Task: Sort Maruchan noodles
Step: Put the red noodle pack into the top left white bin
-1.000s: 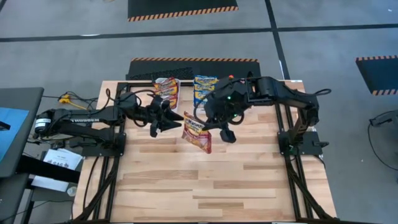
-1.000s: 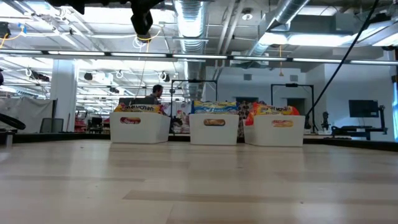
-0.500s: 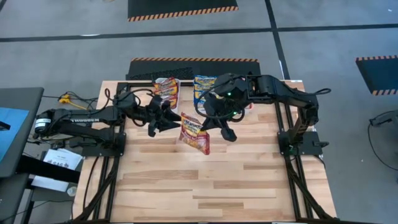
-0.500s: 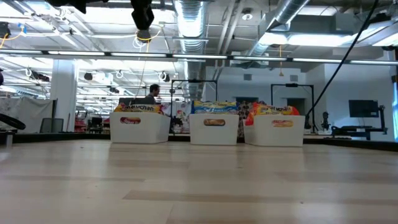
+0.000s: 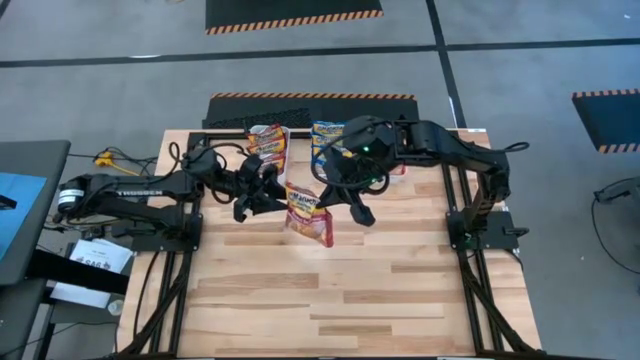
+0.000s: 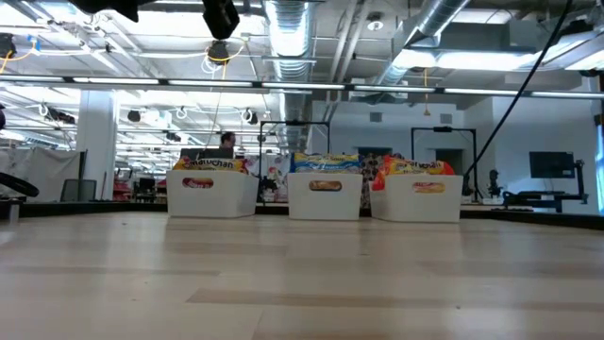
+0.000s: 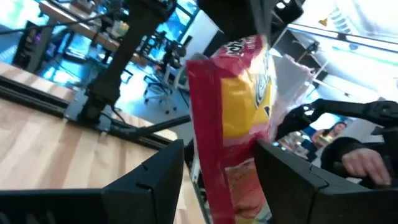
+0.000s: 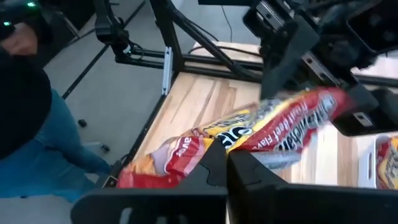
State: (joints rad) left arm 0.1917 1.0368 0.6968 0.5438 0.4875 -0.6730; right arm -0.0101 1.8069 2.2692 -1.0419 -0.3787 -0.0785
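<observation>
- we find a red maruchan noodle packet [image 5: 308, 214] hanging in the air above the wooden table [image 5: 360, 290], between the two grippers and clear of the table top.
- in the left wrist view the same packet [image 7: 239, 118] stands nearly upright, red edges around a yellow panel, in the gap between that arm's two dark fingers [image 7: 155, 180].
- we see the right gripper [image 5: 345, 195] clenched on the upper edge of the packet; in the right wrist view its closed fingers [image 8: 214, 165] pinch the packet [image 8: 261, 130] along one long side.
- the right arm reaches from its mount at the right edge of the table across the back of the table, elbow raised, wrist bent down toward the centre.
- the left gripper [image 5: 265, 195] is partly open, one finger on each side of the packet; we cannot tell whether the fingers touch it.
- the left arm is held high and nearly straight, extended from the left edge of the table toward the centre.
- in the low view three white bins stand in a row at the far edge of the table: the left bin [image 6: 212, 194], the middle bin [image 6: 326, 196] and the right bin [image 6: 417, 198], each with packets inside.
- a person [image 6: 226, 144] shows in the room behind the left bin.
</observation>
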